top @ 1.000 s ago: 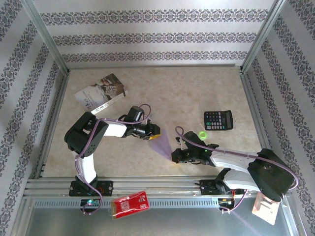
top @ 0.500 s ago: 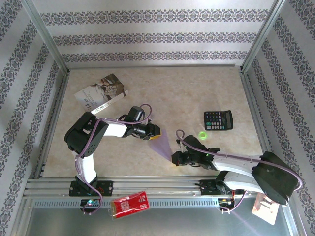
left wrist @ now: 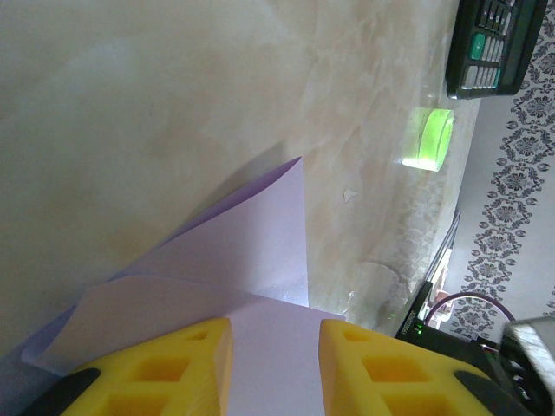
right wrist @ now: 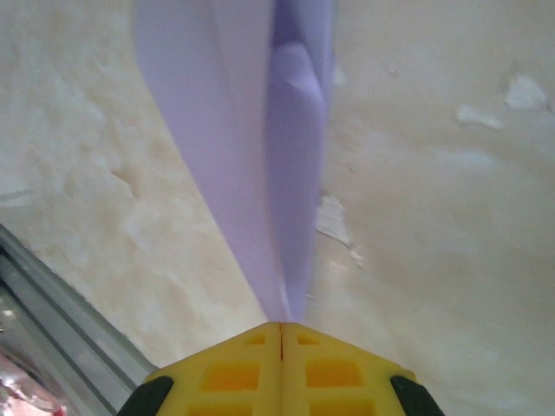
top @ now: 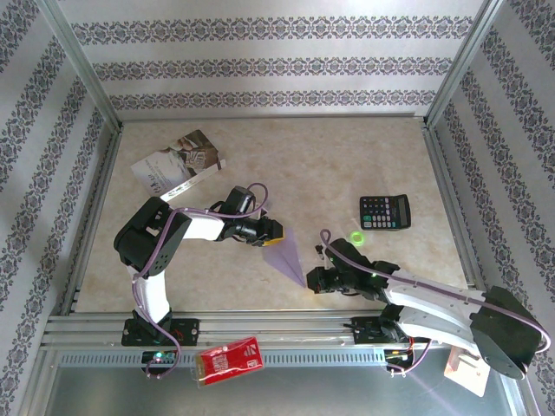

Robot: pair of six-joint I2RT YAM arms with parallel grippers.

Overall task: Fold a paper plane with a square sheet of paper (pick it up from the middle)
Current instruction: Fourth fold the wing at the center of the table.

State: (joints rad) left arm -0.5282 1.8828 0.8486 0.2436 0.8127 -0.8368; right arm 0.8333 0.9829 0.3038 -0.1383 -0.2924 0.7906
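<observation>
The square sheet of paper (top: 284,251) is pale lilac, folded into a long narrow wedge that lies slanted between my two grippers. Its wide end is at my left gripper (top: 272,230) and its narrow tip at my right gripper (top: 310,280). In the left wrist view the yellow fingers of the left gripper (left wrist: 276,364) stand apart, and the paper (left wrist: 251,251) spreads across and past the gap. My right gripper (right wrist: 281,334) is shut on the paper's (right wrist: 251,130) pointed tip, and the creased layers run away from it.
A black calculator (top: 385,211) and a green ring (top: 357,237) lie right of the paper. A printed booklet (top: 178,160) sits at the back left. A red packet (top: 229,359) rests on the metal rails (top: 286,334) along the near edge.
My right gripper has shifted a little right and toward the near edge with the paper tip, and the right arm has swung outward. The paper looks about as long as before. The left gripper has stayed put.
</observation>
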